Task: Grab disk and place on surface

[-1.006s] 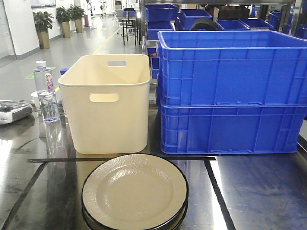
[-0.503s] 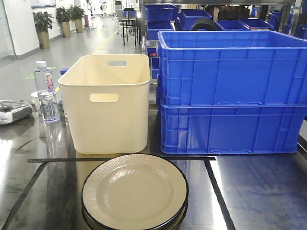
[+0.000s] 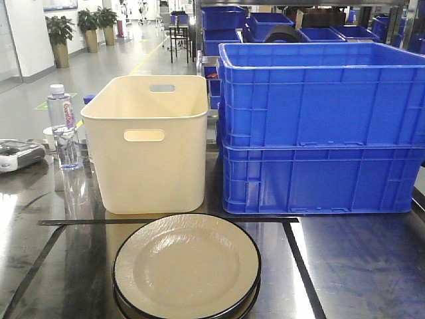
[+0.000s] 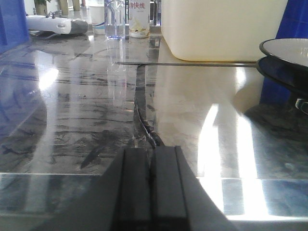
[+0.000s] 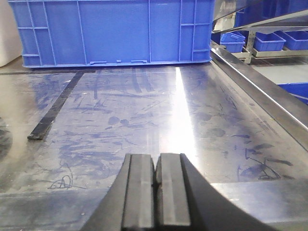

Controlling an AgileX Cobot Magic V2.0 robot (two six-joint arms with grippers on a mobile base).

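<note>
Disk [image 3: 186,266] tops plate stack, front-centre on surface [image 3: 358,266]. Left gripper [image 4: 150,166] closed, empty; disk rim off its right, near. Right gripper [image 5: 155,178] closed, empty; stack barely visible at its left. Left arm looks nearer.

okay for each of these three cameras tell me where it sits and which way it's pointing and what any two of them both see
Exterior front: raised, facing forward over the tabletop at stacked plates, cream bin, blue crates; no robot parts show.
Left wrist: low behind the shut left gripper, facing the bin and water bottle.
Right wrist: low behind the shut right gripper, facing the lower blue crate.
Shared: front and left wrist both show the plates, bin and bottle.
</note>
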